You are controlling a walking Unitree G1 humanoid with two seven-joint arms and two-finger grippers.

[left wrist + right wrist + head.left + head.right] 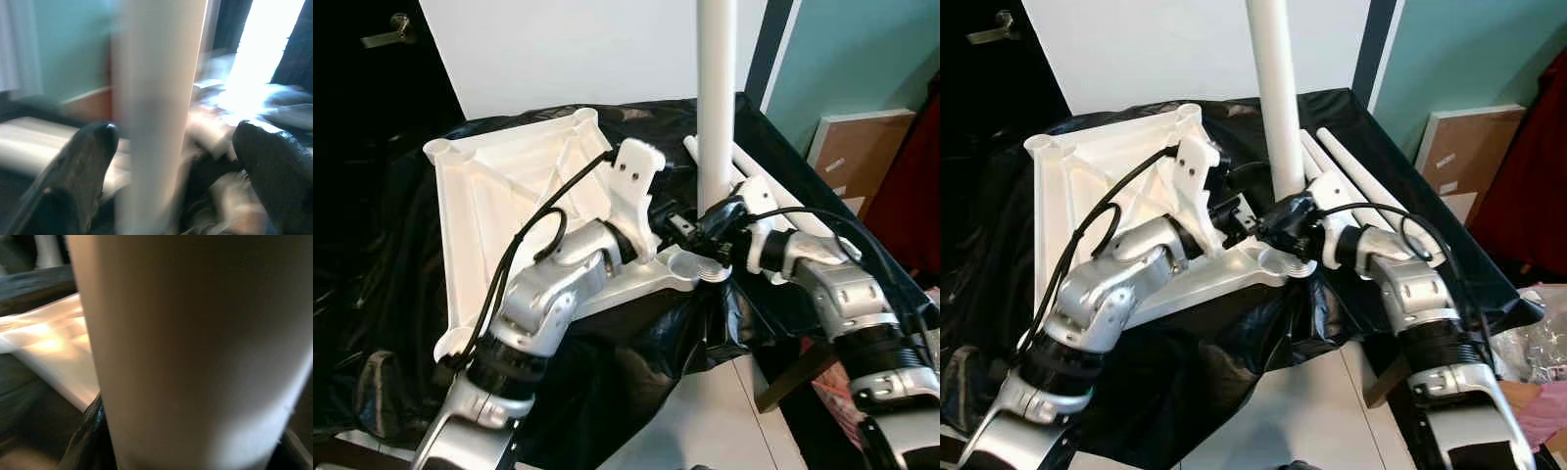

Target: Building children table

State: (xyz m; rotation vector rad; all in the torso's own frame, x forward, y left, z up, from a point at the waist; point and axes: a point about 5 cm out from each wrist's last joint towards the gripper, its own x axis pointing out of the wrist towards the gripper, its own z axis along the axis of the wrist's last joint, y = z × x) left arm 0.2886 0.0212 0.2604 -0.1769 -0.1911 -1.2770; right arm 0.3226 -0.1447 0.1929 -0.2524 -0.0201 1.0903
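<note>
While the right gripper (1295, 217) clamps the upright white leg (1276, 98) over the upturned tabletop's (1087, 196) corner socket (1283, 262), the left gripper (171, 161), spread wide, flanks it; next, seating calls for screwing the leg in.

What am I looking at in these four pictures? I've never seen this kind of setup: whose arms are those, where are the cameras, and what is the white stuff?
The silver arms belong to a humanoid robot. The two wide pictures come from a stereo camera on its head, looking down; the two close-ups come from cameras on its wrists.

On a surface draped with a black cover lies an upside-down white tabletop with corner sockets. A white table leg stands upright at its near corner. More spare legs lie on the cover behind it.

The right pincer is at the upright leg's base and seems to grip it. The left pincer is open, its fingers either side of the leg.
</note>
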